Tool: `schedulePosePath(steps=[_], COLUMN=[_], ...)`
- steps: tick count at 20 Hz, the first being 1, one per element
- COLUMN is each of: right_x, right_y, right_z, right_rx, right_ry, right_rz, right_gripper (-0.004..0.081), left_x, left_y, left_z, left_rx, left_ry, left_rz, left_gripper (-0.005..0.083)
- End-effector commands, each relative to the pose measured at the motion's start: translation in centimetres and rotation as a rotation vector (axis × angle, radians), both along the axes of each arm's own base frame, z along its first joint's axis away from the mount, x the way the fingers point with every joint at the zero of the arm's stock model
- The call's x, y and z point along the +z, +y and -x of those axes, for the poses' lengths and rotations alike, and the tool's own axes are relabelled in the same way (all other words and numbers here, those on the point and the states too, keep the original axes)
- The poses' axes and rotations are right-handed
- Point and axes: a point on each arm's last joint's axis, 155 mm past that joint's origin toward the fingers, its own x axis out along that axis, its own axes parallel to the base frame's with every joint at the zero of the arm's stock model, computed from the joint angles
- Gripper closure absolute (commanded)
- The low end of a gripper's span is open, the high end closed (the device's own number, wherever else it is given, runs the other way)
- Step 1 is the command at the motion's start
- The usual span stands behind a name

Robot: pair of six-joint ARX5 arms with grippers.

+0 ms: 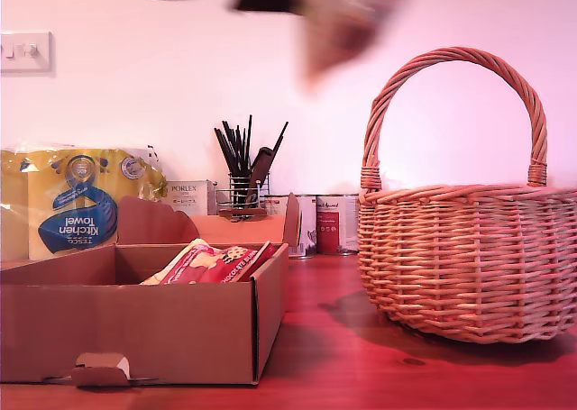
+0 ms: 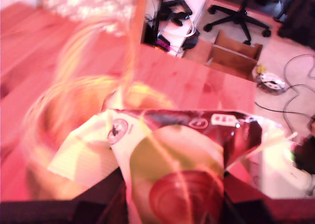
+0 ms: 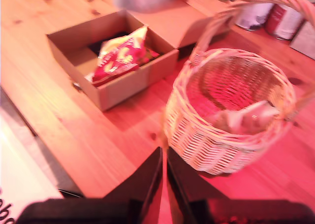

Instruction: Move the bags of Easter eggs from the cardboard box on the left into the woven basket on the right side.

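Bags remain in the box (image 1: 180,324) near the bench's front edge — a red one (image 3: 118,59) on top. My first gripper (image 2: 172,204), blurred, grips a dark-and-green bag (image 2: 177,155) above the basket (image 1: 469,257), where another pale bag (image 3: 246,118) seems to lie. My second gripper (image 3: 164,184) hangs empty — fingers pressed together.

"Tesco Kitchen Towel" on the towel pack (image 1: 79,214); "PORLEX" on the white carton (image 1: 189,195).
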Motion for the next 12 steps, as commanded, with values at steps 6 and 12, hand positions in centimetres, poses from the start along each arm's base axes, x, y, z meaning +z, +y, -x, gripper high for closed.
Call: schedulePosePath(steps=[6, 12], right_x=[-0.1, -0.1], right_y=[-1.1, -1.4], right_z=[0.1, 0.3], right_rx=[-0.038, -0.040], right_ry=[-0.013, -0.025], right_rz=[0.026, 0.033], right_gripper=[0.0783, 0.0783], left_x=[-2.2, -2.8], left_y=[-7.6, -8.7], left_z=[-2.1, -5.5], left_rx=[0.045, 0.193], left_ry=[-0.094, -0.214], left_rz=[0.117, 0.138], left_gripper=[0.0518, 0.0518])
